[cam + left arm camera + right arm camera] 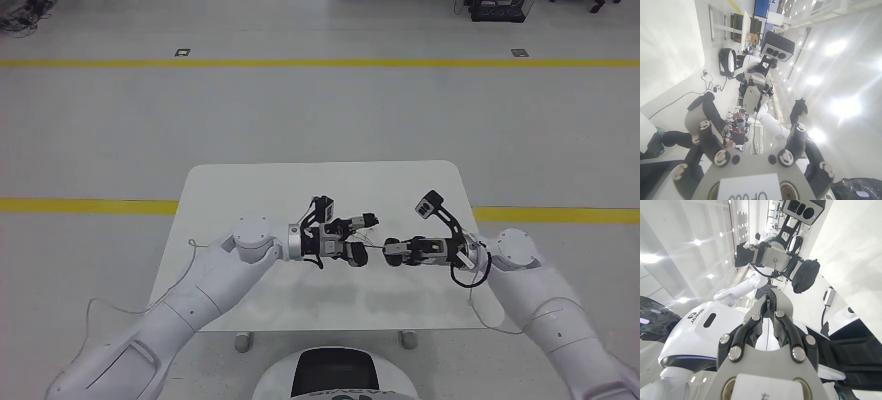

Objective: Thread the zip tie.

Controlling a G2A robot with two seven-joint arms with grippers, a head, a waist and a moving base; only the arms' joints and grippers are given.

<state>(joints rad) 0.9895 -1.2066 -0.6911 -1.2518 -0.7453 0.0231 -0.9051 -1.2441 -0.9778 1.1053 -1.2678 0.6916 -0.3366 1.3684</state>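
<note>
Raised over the middle of the white round-cornered tabletop (250, 190), tip to tip and close together: left hand (366, 238) and right hand (392, 247). On the left, spread wide, with the zip tie reaching in between the black fingers (704, 108). On the right, pinched almost fully together on one end of the thin dark plastic zip tie (771, 285). From that pinch, sticking out into the gap of the left hand, clear of the tabletop.
</note>
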